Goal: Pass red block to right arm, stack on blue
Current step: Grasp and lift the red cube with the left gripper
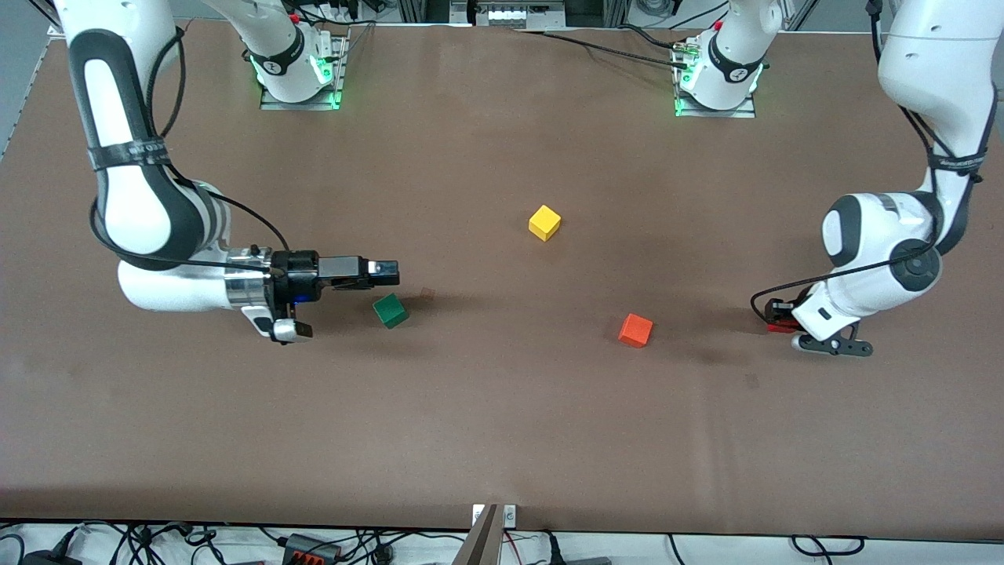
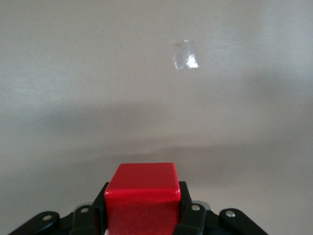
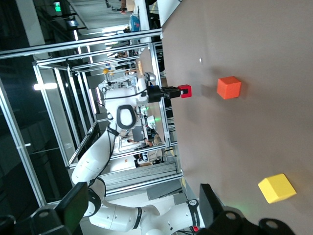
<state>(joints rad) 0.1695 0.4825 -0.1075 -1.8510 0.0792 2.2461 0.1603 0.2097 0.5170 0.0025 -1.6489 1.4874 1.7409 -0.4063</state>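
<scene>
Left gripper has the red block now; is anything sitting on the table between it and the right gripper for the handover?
The left gripper is shut on the red block at its end of the table. The orange cube and green cube lie roughly along the line to the open right gripper, but low on the table; a lifted pass should clear both.

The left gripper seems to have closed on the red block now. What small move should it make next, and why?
Probably a short lift straight up. The left gripper is shut on the red block low at the left arm's end of the table, while the right gripper waits open over the green cube. Lifting first should clear the surface before carrying it toward the right arm.
</scene>
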